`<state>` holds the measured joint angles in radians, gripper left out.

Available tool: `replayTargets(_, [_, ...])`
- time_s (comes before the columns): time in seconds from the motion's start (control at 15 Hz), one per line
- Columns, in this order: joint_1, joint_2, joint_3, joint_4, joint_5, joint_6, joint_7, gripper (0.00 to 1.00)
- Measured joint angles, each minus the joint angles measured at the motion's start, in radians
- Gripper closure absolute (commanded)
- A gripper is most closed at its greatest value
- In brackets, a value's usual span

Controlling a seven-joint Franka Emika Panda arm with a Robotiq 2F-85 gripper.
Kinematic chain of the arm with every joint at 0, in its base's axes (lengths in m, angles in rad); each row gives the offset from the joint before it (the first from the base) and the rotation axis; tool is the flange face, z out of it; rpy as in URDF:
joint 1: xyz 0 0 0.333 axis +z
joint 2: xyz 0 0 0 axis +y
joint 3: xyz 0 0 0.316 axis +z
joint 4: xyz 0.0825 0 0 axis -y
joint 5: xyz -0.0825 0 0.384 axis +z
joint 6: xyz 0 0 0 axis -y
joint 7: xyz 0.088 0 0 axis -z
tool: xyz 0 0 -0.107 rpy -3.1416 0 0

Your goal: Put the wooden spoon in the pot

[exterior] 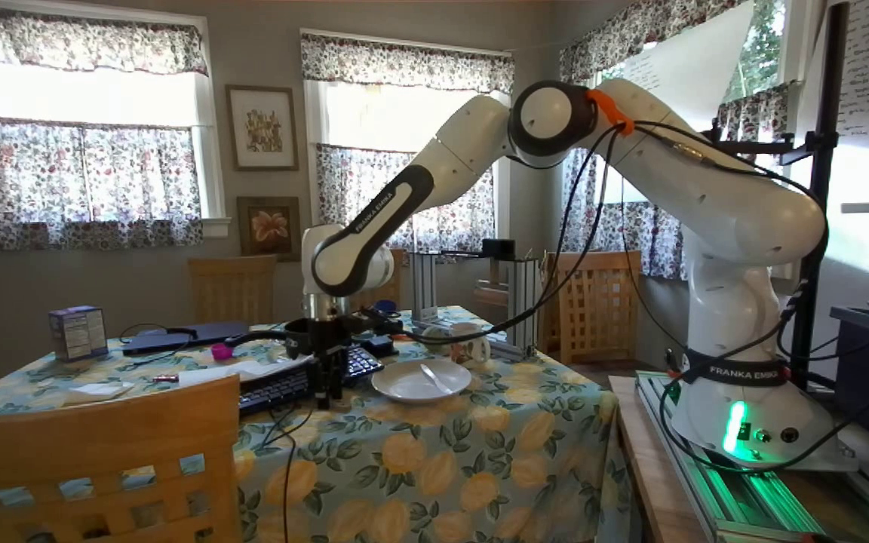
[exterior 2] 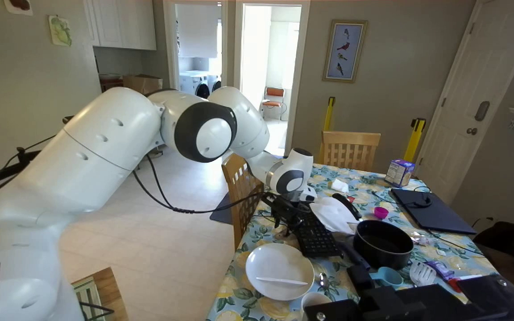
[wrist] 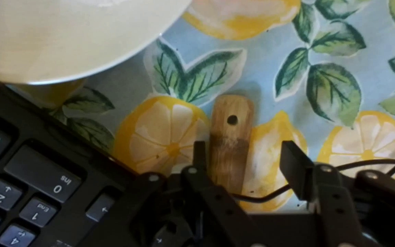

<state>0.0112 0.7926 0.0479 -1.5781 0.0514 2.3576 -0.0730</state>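
Observation:
The wooden spoon's handle (wrist: 231, 147), with a small hole near its end, lies on the lemon-print cloth in the wrist view. Its lower part is hidden behind my gripper. My gripper (wrist: 243, 159) is open, its fingers pointing down on either side of the handle. The left finger is close beside the handle; the right one is farther off. The gripper also shows low over the table in an exterior view (exterior: 329, 396). The black pot (exterior 2: 384, 245) stands beyond the keyboard; in an exterior view (exterior: 297, 337) it is partly hidden behind the gripper.
A black keyboard (wrist: 39, 178) lies beside the spoon. A white plate (exterior 2: 261, 263) with a white knife is nearby. A thin black cable (wrist: 269, 196) passes between the fingers. Papers (exterior 2: 333, 214), a teal cup (exterior 2: 388, 276) and a laptop (exterior 2: 431, 211) lie around the pot.

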Motion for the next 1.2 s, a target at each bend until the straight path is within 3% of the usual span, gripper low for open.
replayTargets(0.13, [-0.002, 0.003, 0.0, 0.0, 0.0, 0.0, -0.001, 0.38])
replayTargets(0.27, [-0.005, 0.006, 0.0, 0.0, 0.0, 0.0, -0.002, 0.49])
replayTargets(0.33, [-0.007, 0.007, 0.0, 0.0, 0.0, 0.0, -0.002, 0.56])
replayTargets(0.4, [-0.008, 0.007, -0.001, 0.0, 0.0, 0.0, -0.003, 0.71])
replayTargets(0.6, [-0.01, 0.008, -0.002, 0.0, 0.0, 0.0, -0.005, 0.94])
replayTargets(1.2, [-0.01, 0.003, 0.001, 0.001, 0.008, -0.026, 0.016, 0.92])
